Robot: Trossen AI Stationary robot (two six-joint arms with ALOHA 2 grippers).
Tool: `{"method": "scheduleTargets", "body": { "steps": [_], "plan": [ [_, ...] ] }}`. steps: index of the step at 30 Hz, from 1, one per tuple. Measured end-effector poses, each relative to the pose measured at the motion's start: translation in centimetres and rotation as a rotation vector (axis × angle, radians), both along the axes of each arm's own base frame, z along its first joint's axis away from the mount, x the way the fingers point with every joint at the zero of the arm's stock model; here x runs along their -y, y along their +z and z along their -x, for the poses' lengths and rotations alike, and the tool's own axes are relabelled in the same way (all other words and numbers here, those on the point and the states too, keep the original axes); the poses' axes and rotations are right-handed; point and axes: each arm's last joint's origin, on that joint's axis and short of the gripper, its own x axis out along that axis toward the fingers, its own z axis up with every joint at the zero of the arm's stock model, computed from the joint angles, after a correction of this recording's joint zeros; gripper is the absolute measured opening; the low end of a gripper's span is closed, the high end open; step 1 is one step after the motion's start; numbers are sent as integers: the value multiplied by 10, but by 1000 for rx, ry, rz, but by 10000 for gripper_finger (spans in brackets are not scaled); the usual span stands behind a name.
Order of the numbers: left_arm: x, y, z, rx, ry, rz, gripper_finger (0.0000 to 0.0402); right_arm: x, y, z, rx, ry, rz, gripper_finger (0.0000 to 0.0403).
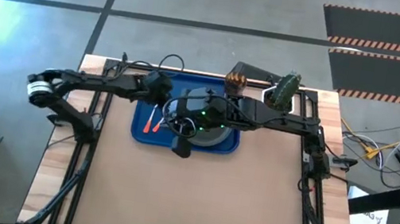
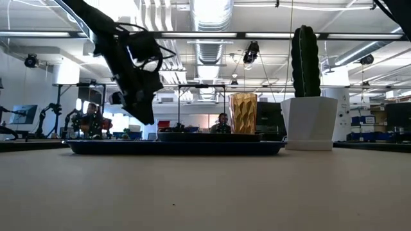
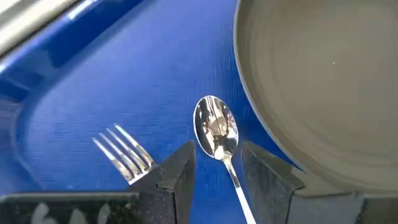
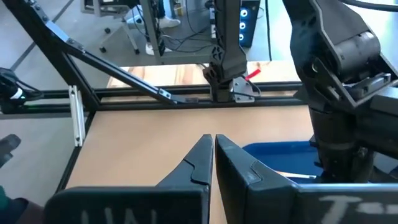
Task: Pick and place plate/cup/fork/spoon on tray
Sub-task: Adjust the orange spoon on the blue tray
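The blue tray (image 1: 142, 111) lies at the far middle of the table. On it are the grey plate (image 3: 323, 93), the spoon (image 3: 216, 127) beside the plate, and the fork (image 3: 124, 152) farther left. My left gripper (image 3: 217, 155) hangs open a little above the tray, slanting down. Its fingers stand on either side of the spoon's neck without touching it. The amber cup (image 1: 236, 80) stands just beyond the tray's far edge. My right gripper (image 4: 213, 146) is shut and empty, high above the plate.
A white pot with a green cactus (image 2: 311, 122) stands at the tray's far right corner, next to the cup (image 2: 243, 113). The bare wooden table top stretches toward the near edge. People sit in the room behind the table.
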Motion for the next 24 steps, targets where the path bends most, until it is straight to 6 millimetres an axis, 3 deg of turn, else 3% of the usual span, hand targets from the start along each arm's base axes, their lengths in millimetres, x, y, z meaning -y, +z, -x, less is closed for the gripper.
{"method": "scheduleTargets", "body": {
  "steps": [24],
  "plan": [
    [-22,-21,-27,-8,-86,39,113,2,0,0,-3,-80,-17,9]
  ]
}}
